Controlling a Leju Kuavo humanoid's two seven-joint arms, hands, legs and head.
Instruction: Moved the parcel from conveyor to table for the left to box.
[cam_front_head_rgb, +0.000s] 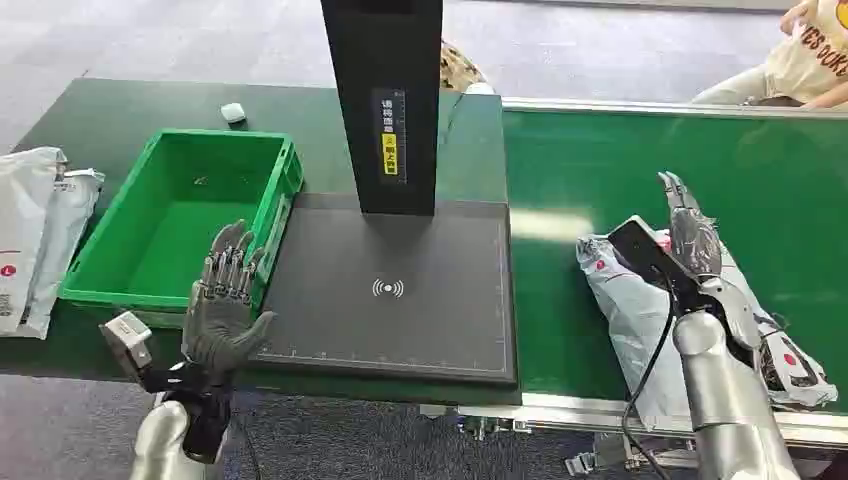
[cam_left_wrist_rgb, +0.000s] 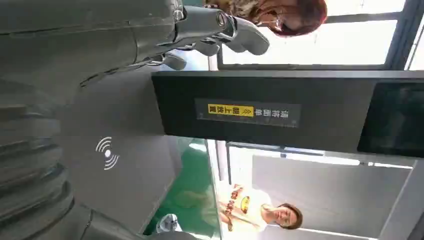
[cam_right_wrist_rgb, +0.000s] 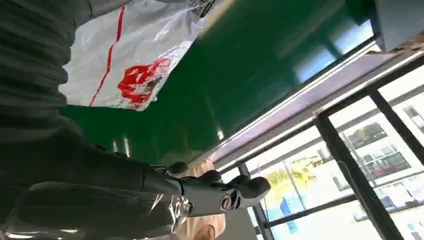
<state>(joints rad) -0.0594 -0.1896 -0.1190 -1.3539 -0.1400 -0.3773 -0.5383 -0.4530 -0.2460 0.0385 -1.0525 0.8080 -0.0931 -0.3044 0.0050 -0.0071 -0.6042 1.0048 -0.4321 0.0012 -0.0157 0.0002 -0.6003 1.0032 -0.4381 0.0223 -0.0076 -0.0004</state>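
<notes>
A grey-white plastic parcel (cam_front_head_rgb: 632, 300) with red marks lies on the green conveyor belt (cam_front_head_rgb: 600, 170) at the right; the right wrist view shows the parcel (cam_right_wrist_rgb: 130, 55) close by. My right hand (cam_front_head_rgb: 695, 240) hovers over its far end, fingers stretched out and holding nothing. My left hand (cam_front_head_rgb: 225, 300) is raised open, palm forward, in front of the near right corner of the empty green box (cam_front_head_rgb: 180, 215). The left wrist view shows the fingertips (cam_left_wrist_rgb: 235, 35) apart beside the scanner post.
A dark scan pad (cam_front_head_rgb: 400, 290) with a black post (cam_front_head_rgb: 385, 100) sits between box and belt. White parcels (cam_front_head_rgb: 35, 230) lie at the table's left edge. A small white object (cam_front_head_rgb: 233, 112) lies behind the box. A person (cam_front_head_rgb: 800, 55) sits beyond the belt.
</notes>
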